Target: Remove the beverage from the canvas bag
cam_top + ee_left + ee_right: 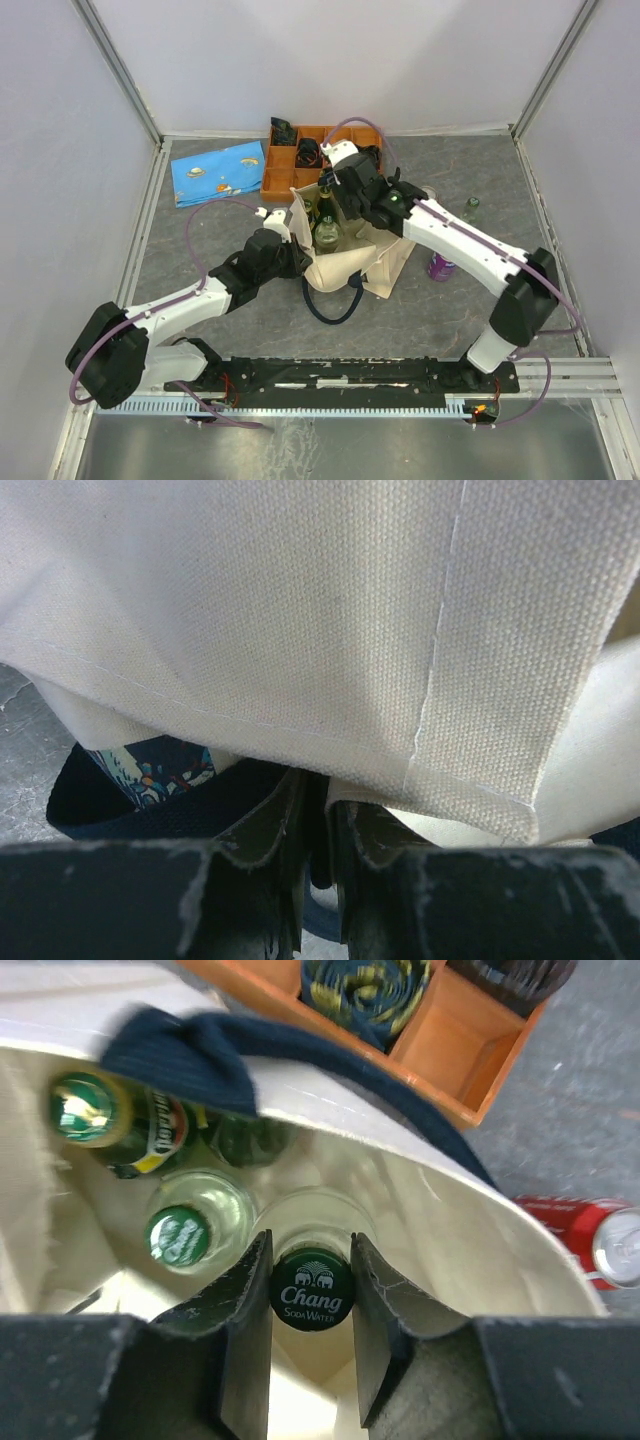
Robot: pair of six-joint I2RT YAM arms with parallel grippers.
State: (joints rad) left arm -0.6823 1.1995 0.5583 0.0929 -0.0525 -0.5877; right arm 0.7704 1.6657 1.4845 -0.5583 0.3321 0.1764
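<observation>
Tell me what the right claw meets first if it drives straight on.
The Chang soda water bottle: the right claw is shut on its cap, so its clear shoulder likely comes next; depth is unclear.

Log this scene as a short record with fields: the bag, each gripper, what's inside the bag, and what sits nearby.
bag: cream canvas tote bag with navy handles, standing, mouth open
left gripper: shut on the bag's cream fabric
right gripper: inside the bag, shut on green-capped Chang soda water bottle
also in bag: clear green-capped bottle, dark green labelled bottle
nearby: orange compartment tray, blue patterned flat pouch, purple can
</observation>
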